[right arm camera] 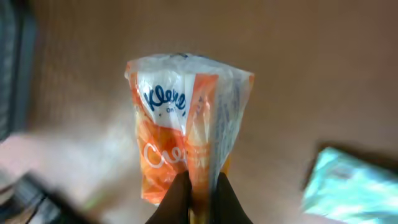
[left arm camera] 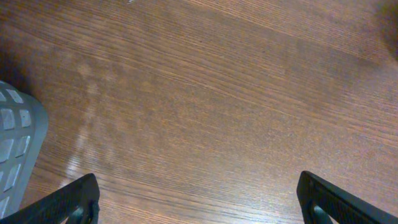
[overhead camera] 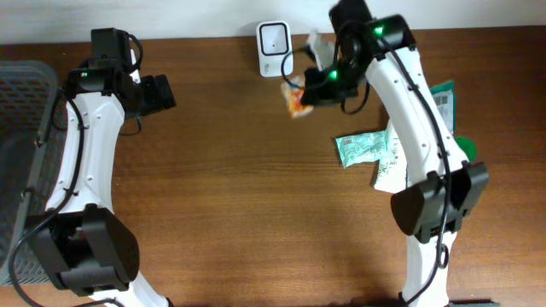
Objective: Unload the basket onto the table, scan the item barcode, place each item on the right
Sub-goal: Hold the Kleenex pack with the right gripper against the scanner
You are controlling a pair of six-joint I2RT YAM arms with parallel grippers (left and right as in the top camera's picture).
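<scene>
My right gripper (overhead camera: 312, 86) is shut on an orange and white Kleenex tissue pack (overhead camera: 297, 101) and holds it above the table, just right of and below the white barcode scanner (overhead camera: 273, 37) at the back edge. In the right wrist view the pack (right arm camera: 180, 124) hangs pinched between the two dark fingers of the gripper (right arm camera: 200, 194). No barcode shows on the sides I see. My left gripper (overhead camera: 165, 92) hovers at the back left. Its jaws (left arm camera: 199, 202) stand wide open over bare wood, with nothing between them.
A teal packet (overhead camera: 363, 147) and a white packet (overhead camera: 391, 168) lie at the right, partly under the right arm, with a green packet (overhead camera: 444, 95) behind them. The teal packet (right arm camera: 354, 186) also shows blurred. A grey mesh basket (overhead camera: 21, 111) stands at the left edge (left arm camera: 15, 146).
</scene>
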